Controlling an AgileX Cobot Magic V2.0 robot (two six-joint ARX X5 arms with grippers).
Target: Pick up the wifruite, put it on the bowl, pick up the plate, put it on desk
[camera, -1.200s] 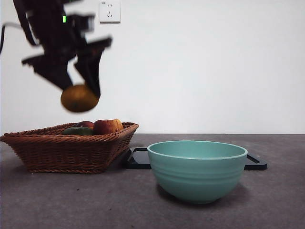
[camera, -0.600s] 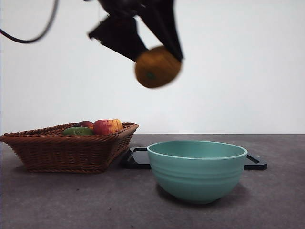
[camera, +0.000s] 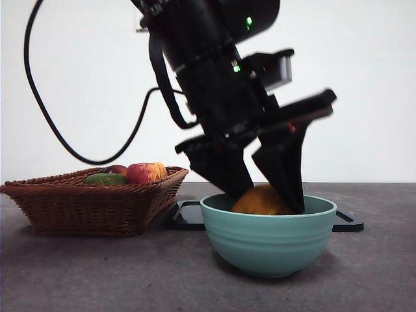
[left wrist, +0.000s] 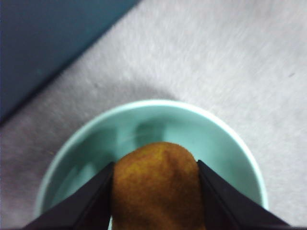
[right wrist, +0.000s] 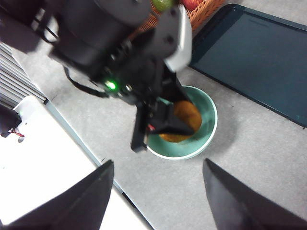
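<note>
The brownish-orange wifruite [camera: 259,201] [left wrist: 156,184] [right wrist: 186,116] is partly inside the teal bowl [camera: 270,242] [left wrist: 233,136] [right wrist: 211,125], its top still above the rim. My left gripper [camera: 268,198] [left wrist: 156,203] [right wrist: 168,120] reaches down into the bowl from above, shut on the wifruite with one jaw on each side. I cannot tell whether the fruit touches the bowl's bottom. The bowl stands on the dark grey desk [camera: 97,273] [right wrist: 240,167]. My right gripper [right wrist: 156,201] hangs open and empty, high over the desk's near side. The only plate-like thing is a flat black rectangular tray [camera: 192,214] [right wrist: 259,52] behind the bowl.
A brown wicker basket [camera: 91,205] [right wrist: 204,12] stands left of the bowl, touching the tray's corner. It holds a red-yellow apple [camera: 146,172] and a green fruit [camera: 104,178]. The left arm's cable [camera: 58,133] loops above the basket. A white surface [right wrist: 33,158] lies past the desk's edge.
My left gripper has carried the wifruite from above the basket to the right, then down into the bowl. Basket, bowl and tray have not moved.
</note>
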